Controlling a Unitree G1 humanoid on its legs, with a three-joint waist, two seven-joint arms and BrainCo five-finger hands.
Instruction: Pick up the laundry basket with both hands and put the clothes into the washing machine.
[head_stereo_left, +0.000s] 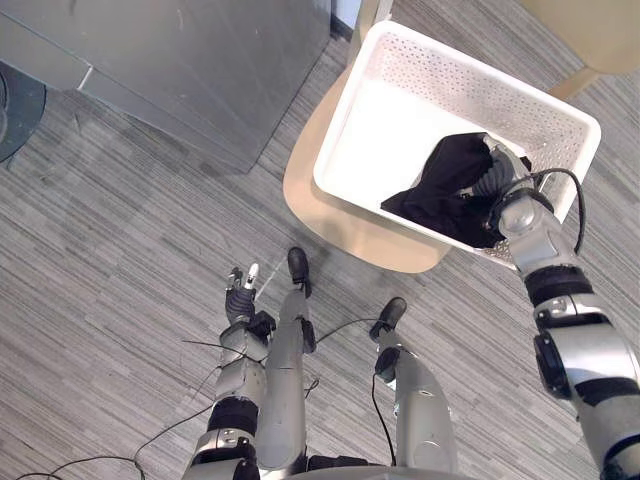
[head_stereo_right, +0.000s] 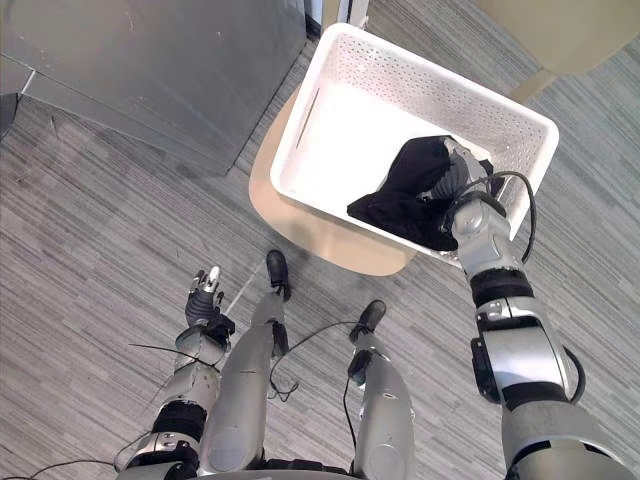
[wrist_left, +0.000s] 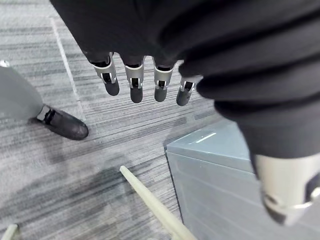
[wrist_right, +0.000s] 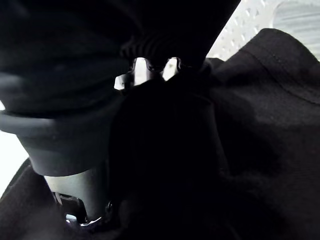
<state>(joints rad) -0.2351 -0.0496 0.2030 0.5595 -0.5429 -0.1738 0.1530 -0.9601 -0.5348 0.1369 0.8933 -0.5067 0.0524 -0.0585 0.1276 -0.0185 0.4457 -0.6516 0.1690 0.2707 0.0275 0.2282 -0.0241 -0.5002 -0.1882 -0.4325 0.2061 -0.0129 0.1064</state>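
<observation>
A white perforated laundry basket (head_stereo_left: 345, 135) sits on a round beige stool (head_stereo_left: 330, 215). Black clothes (head_stereo_left: 445, 190) lie bunched in its near right corner. My right hand (head_stereo_left: 498, 180) reaches into the basket from the right, with its fingers curled into the black clothes (wrist_right: 260, 125), part of which is gathered up into a peak. Down by the floor at the lower left my left hand (head_stereo_left: 238, 295) hangs apart from the basket; its fingers (wrist_left: 135, 85) are straight and hold nothing. The grey washing machine (head_stereo_left: 200, 70) stands at the upper left.
Striped grey carpet covers the floor around the stool. Another beige piece of furniture (head_stereo_left: 590, 30) stands at the upper right, close behind the basket. A corner of the grey machine (wrist_left: 225, 170) and a pale stool leg (wrist_left: 150, 205) are near my left hand.
</observation>
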